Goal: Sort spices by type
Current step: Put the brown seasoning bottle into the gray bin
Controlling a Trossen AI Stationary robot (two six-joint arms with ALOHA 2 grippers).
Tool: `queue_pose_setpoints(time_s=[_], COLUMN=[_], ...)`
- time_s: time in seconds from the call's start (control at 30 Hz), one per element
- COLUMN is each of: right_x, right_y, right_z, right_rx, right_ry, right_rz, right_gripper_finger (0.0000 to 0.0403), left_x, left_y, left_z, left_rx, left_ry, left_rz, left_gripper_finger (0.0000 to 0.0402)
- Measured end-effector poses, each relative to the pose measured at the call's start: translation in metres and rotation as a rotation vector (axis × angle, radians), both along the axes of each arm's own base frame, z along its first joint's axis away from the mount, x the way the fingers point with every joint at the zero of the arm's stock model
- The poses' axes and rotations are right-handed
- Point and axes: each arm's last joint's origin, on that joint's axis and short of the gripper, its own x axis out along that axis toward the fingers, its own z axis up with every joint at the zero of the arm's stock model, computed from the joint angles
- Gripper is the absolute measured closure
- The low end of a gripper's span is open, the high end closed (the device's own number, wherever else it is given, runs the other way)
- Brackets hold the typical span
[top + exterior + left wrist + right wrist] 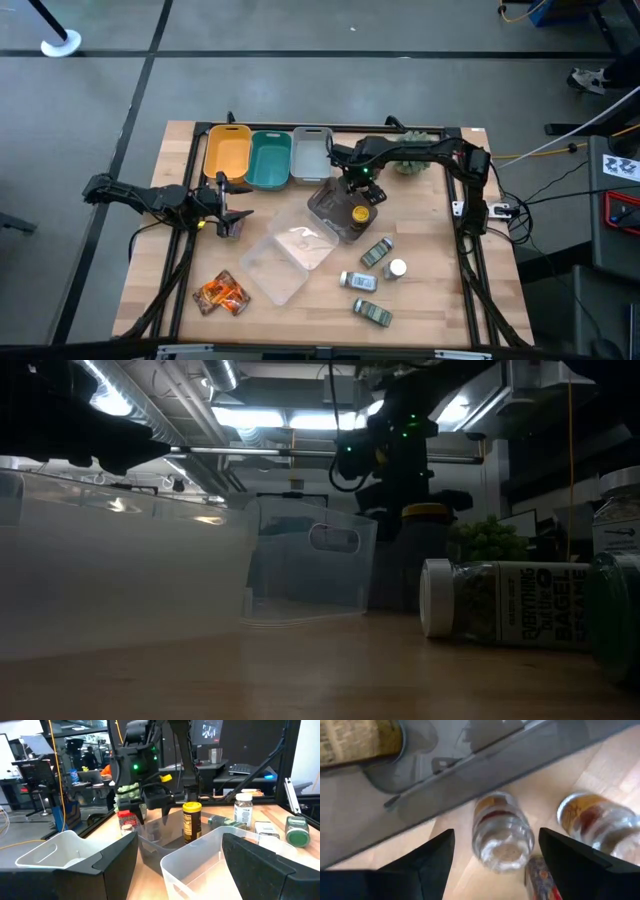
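Observation:
My right gripper hangs open beside the far edge of a smoky grey tray, in which the yellow-lidded jar stands. In its wrist view the fingers point down, one on each side of a tiny brown-labelled jar standing on the wood without touching it. A second such jar stands beside it. My left gripper waits open at the table's left, level with the clear trays. Orange foil packets lie near the front left. Green-labelled jars and white-capped bottles lie at the right front.
Yellow, teal and grey bins line the far edge, with a spiky green plant to their right. The grey tray's wall runs close to the right gripper. A bottle lies on its side near the low camera.

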Motion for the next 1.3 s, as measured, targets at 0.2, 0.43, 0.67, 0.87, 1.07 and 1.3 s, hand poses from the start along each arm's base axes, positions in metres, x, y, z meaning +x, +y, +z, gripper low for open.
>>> queue_pose_setpoints(time_s=[0.2,0.43,0.67,0.87,1.07,1.3], right_x=[-0.001,-0.001,-0.001,-0.005,-0.006,0.002], right_y=[0.0,0.0,0.0,0.001,-0.001,-0.004], right_z=[-0.008,-0.01,-0.01,-0.008,0.005,0.035], right_rx=[-0.003,-0.004,-0.008,-0.035,-0.069,-0.108], right_ry=[-0.015,-0.019,-0.014,0.044,0.09,0.069], right_rz=[0.0,-0.001,-0.001,-0.005,-0.006,-0.014], right_gripper_finger=[0.0124,0.0197,0.0221,0.0213,0.022,0.0214], left_x=[0.0,0.0,0.0,0.0,0.0,0.0], left_y=[0.0,0.0,0.0,0.0,0.0,0.0], left_z=[0.0,0.0,0.0,0.0,0.0,0.0], left_rx=[-0.001,0.0,0.0,0.0,0.0,0.0], left_ry=[-0.001,-0.001,-0.001,-0.001,-0.001,-0.001], left_rz=[0.001,0.0,0.0,0.0,0.0,0.0], left_gripper_finger=[0.0128,0.0128,0.0128,0.0128,0.0128,0.0128])
